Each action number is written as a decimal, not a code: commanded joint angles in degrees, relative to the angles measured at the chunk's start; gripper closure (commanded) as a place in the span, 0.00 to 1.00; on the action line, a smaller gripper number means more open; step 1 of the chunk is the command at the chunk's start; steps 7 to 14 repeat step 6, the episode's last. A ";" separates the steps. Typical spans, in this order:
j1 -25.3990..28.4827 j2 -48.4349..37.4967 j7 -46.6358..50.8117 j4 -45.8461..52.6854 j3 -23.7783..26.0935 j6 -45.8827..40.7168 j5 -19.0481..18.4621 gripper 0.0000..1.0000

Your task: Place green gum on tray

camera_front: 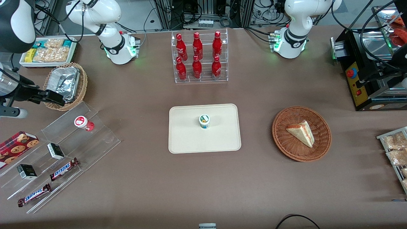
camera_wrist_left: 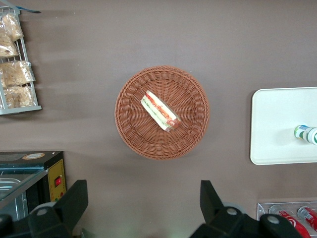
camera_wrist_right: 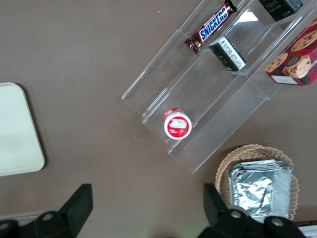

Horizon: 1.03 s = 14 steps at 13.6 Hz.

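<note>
Green gum: the small cylindrical gum bottle with a white round lid and light blue-green body [camera_front: 204, 121] stands upright on the tray, long axis vertical, lid facing up; its green-yellow mark shows on the lid.
Tray: the large flat cream-beige rectangular plastic tray with rounded corners [camera_front: 190, 140] lies flat on the brown desk [camera_front: 203, 184], and the bottle sits close to its middle, slightly nearer the edge that faces the rack of red bottles.
Pincer: the right arm's black two-finger pincer [camera_front: 55, 98] hovers at the working arm's end of the desk, over bare desk beside the round wicker basket holding foil packs [camera_front: 79, 86]; its two fingers [camera_wrist_right: 79, 206] are spread wide apart with nothing between them, well apart from the tray.
Red gum: the similar small bottle with a red lid and red body [camera_front: 83, 123] stands on the clear acrylic stepped display [camera_front: 95, 140], near the pincer.
Sandwich basket: the round brown wicker basket [camera_front: 321, 127] carries a wedge sandwich [camera_front: 302, 132], toward the parked arm's end of the desk.
</note>
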 commanded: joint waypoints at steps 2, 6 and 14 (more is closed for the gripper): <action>-1.90 0.17 -2.99 0.26 0.60 -0.40 1.36 0.01; -1.11 0.17 -2.64 1.76 0.43 -0.57 5.41 0.01; -1.11 0.17 -2.64 1.76 0.43 -0.57 5.41 0.01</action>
